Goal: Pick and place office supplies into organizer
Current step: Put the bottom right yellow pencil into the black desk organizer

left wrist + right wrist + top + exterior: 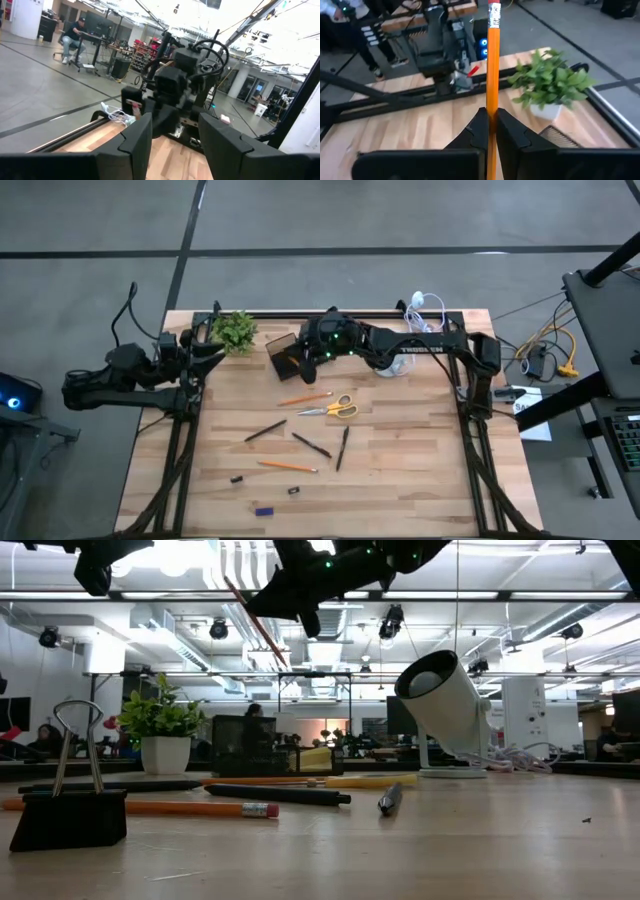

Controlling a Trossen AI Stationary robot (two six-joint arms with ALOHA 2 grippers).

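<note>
My right gripper [303,356] [491,114] is shut on an orange pencil [493,60] with a pink eraser, high above the black mesh organizer [282,356] [245,745] at the table's far side. In the low view the pencil [256,622] slants under the gripper. Lying flat on the table are another pencil [305,397], scissors [336,408], dark pens [265,430] [311,444] [343,448], a pencil [287,466], small clips [237,477] and a blue bit [263,510]. My left gripper [215,350] [175,145] waits open at the table's far left. My right gripper pinches the pencil's shaft [492,102] between its two fingers. The eraser end [493,12] sticks out well past the fingertips. The pencil is lifted clear of the table and hangs slanted above the organizer.
A small green plant [235,330] stands left of the organizer. A white round lamp [445,705] and a white coiled cable [425,310] sit at the far right. A black binder clip [70,810] stands close to the low camera.
</note>
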